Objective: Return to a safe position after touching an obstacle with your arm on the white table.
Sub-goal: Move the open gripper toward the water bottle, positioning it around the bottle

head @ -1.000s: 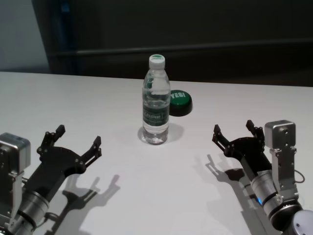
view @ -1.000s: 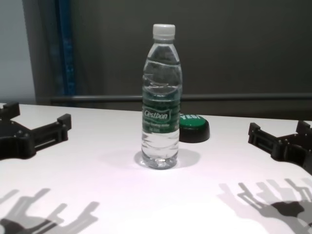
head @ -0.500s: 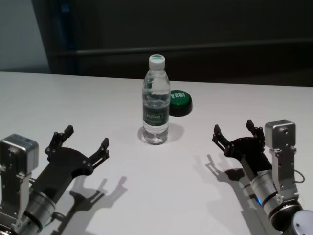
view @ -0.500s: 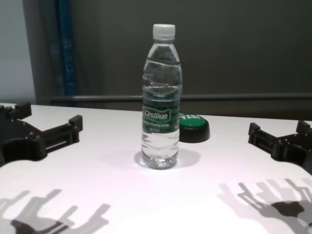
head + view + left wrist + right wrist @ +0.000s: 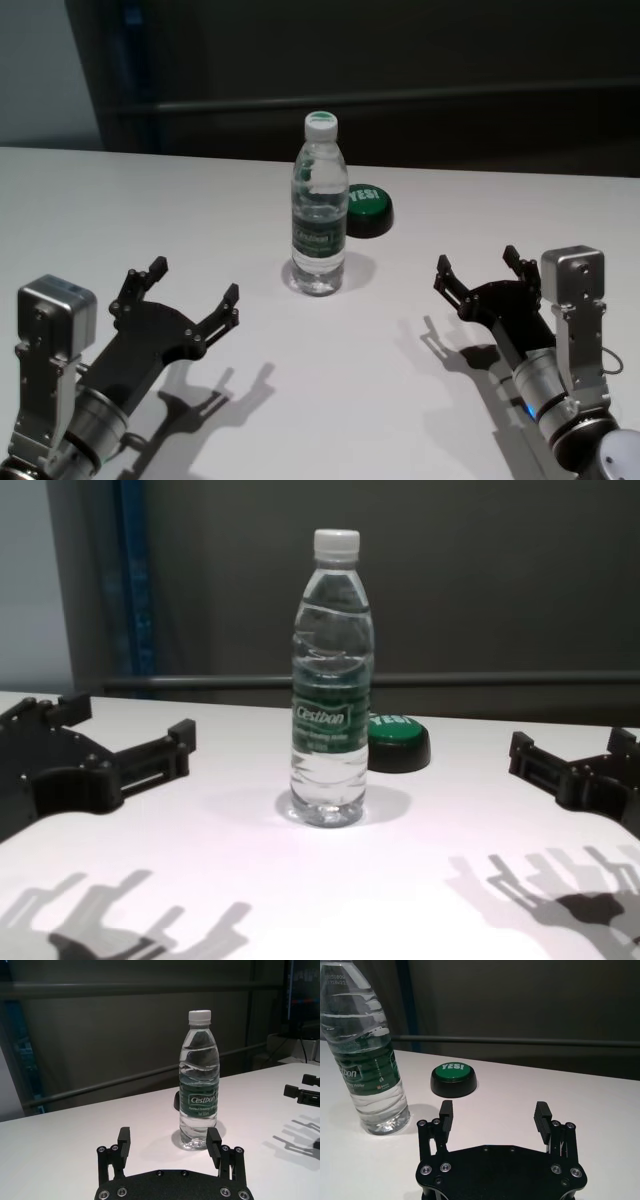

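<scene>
I log: bottle (image 5: 319,215), upright on table (image 5: 330,400), label "Cestbon", water inside; green button (image 5: 365,209) reads "YES!". Left pincer (image 5: 190,293) and right pincer (image 5: 479,267) both released, clear of bottle.

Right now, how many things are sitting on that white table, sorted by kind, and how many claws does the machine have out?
Water bottles: 1, the clear Cestbon water bottle, upright.
Push buttons: 1, the green-topped YES! button just behind it.
Claws: 2, the left claw and the right claw, both open and empty above the white table.
Total: 4.
</scene>
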